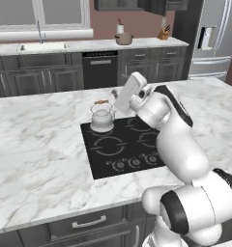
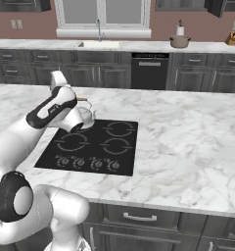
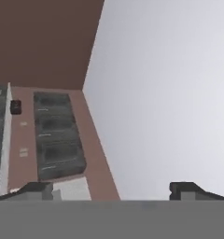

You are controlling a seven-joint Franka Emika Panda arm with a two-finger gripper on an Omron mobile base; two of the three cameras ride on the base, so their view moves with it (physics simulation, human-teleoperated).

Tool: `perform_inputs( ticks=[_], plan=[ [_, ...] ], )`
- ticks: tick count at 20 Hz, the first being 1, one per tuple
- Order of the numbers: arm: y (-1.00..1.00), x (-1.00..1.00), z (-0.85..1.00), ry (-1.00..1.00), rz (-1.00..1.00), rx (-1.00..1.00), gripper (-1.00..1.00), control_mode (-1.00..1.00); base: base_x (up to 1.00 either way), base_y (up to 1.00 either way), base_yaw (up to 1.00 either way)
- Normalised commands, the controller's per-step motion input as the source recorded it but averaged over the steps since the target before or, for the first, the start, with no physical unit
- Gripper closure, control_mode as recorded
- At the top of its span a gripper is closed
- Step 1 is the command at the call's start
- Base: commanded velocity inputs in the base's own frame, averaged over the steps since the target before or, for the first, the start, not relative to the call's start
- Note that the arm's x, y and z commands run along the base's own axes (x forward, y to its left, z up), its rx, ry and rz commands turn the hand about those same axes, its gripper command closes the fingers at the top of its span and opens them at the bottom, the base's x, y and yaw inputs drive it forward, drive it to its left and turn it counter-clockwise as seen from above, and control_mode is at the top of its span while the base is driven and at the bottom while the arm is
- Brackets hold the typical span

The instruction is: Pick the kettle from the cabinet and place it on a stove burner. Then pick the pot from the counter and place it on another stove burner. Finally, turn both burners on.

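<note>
The kettle point(image 1: 102, 117) is seen set on a rear burner of the cooktop point(image 1: 119, 144), while the gripper point(image 3: 112, 190) is held wide open and empty, apparently freed for the distant pot point(image 1: 123, 38).

Kettle point(image 1: 102, 117) sitting on back-left burner of cooktop point(image 1: 108, 159) in island counter point(image 1: 36, 144); pot point(image 1: 123, 38) resting on far counter point(image 1: 152, 43) behind.

You're looking at a glossy silver-white metal kettle point(image 1: 102, 118) with a wooden handle top, sitting on smooth black glass cooktop point(image 1: 108, 157); veined marble counter point(image 1: 36, 149).
</note>
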Motion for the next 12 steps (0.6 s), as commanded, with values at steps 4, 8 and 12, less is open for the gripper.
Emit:
perform_inputs(
  ticks=[4,8,12],
  plan=[
    [0.05,-0.74,0.41,-0.45,0.0,-0.43,-1.0,-1.0,0.0,0.0,0.0],
    [0.01,-0.69,0.34,-0.5,-0.03,-0.41,-1.0,-1.0,0.0,0.0,0.0],
    [0.0,-0.67,0.38,-0.42,-0.03,-0.33,-1.0,-1.0,0.0,0.0,0.0]
  ],
)
